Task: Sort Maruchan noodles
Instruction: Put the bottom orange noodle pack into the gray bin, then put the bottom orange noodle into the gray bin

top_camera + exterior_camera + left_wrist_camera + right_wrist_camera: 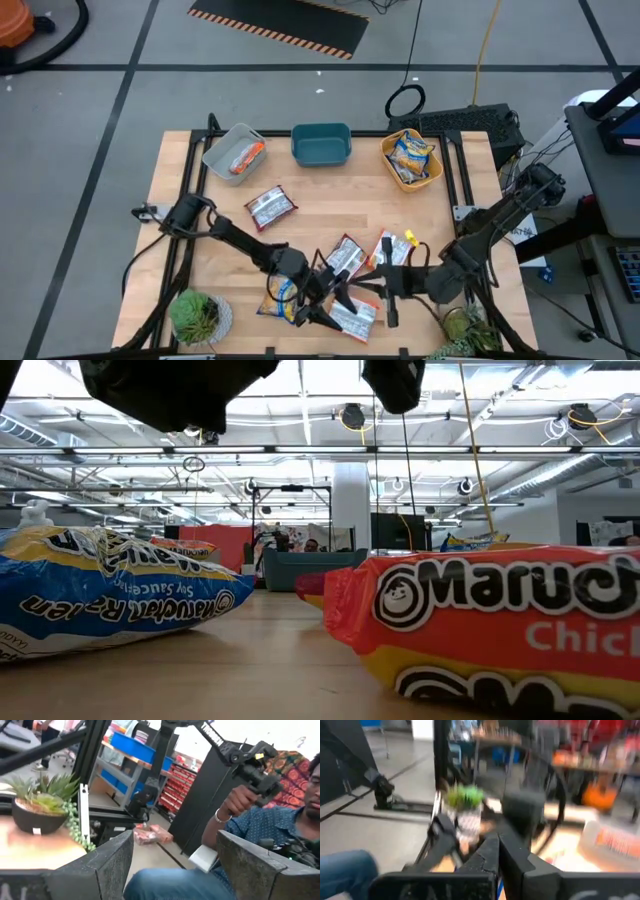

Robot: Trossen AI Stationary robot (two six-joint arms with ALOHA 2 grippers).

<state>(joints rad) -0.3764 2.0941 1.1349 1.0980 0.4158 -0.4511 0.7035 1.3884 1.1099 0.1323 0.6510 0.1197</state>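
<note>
Several Maruchan noodle packets lie flat on the wooden table: a silver-white one (270,207) left of centre, a silver-white one (345,255) and an orange one (385,248) mid-table, a yellow-blue one (279,297) (100,595) and another silver-white one (353,319) near the front edge. The grey tub (222,150) holds an orange packet (245,157). The yellow tub (392,168) holds yellow-blue packets (412,155). My left gripper (333,300) (175,845) hangs open above the front packets, with nothing between its fingers. My right gripper (388,298) (497,845) is shut just to its right, above the table.
A teal tub (320,143) stands between the grey and yellow tubs at the far edge. Potted plants stand at the near-left (200,315) and near-right (468,326) corners. A black frame (190,165) borders the table. A person (280,830) with a handheld controller is at the near side of the table.
</note>
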